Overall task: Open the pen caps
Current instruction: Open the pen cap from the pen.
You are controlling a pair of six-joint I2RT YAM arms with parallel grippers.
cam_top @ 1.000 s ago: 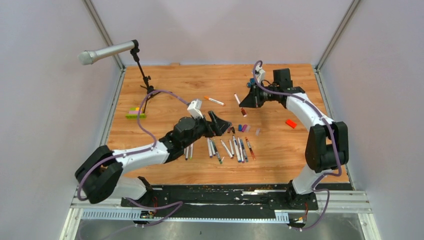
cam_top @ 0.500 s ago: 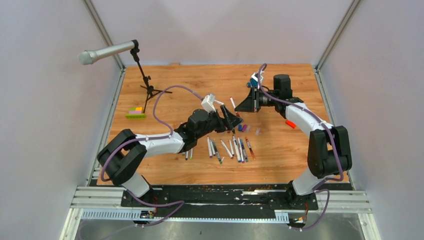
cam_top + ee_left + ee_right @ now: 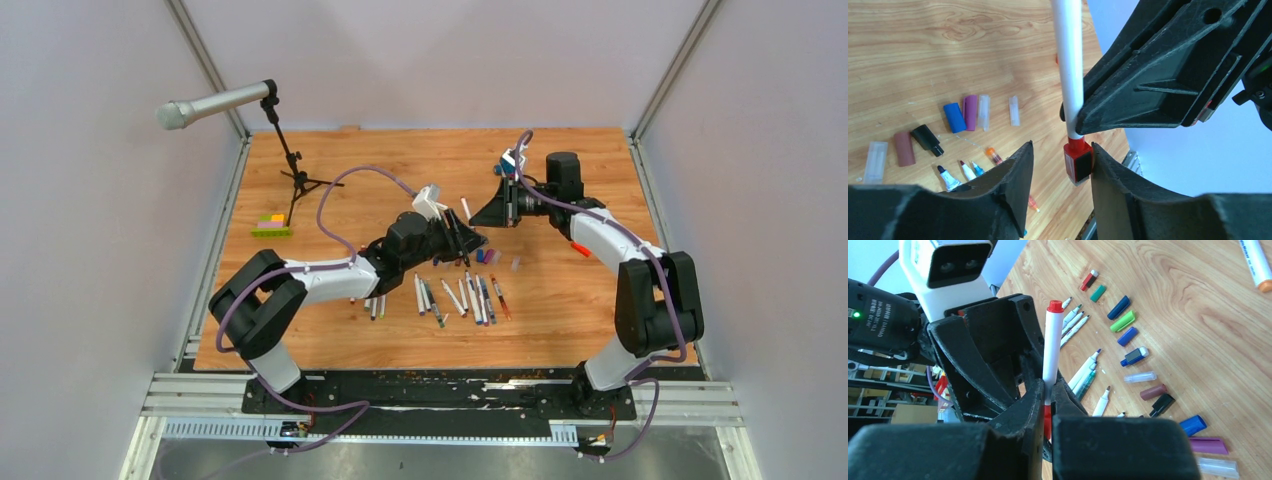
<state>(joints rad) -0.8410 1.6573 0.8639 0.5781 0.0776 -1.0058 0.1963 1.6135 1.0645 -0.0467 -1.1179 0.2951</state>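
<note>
- Pen point(image 3: 1068, 60) is up off the table point(image 3: 380, 145), white barrel, betw both grippers.
- R gripper point(image 3: 1049, 388) clenched on the barrel, just above the red cap point(image 3: 1077, 161).
- L gripper point(image 3: 1062, 153) spread, one finger each side of the red cap. Cap sits right against one finger, and I see a gap to the other. Not gripping afaict.
- Pen's other end is also red and sticks out past the R fingers in R wrist cam.
- Loose caps point(image 3: 954, 116) on the wood below: blue, purple, black, brown, some clear, close together.
- Uncapped pens point(image 3: 467, 297) in a row beside L arm, tips bare.
- Green-yellow brick bar point(image 3: 271, 230) far left, well apart from the pens.
</note>
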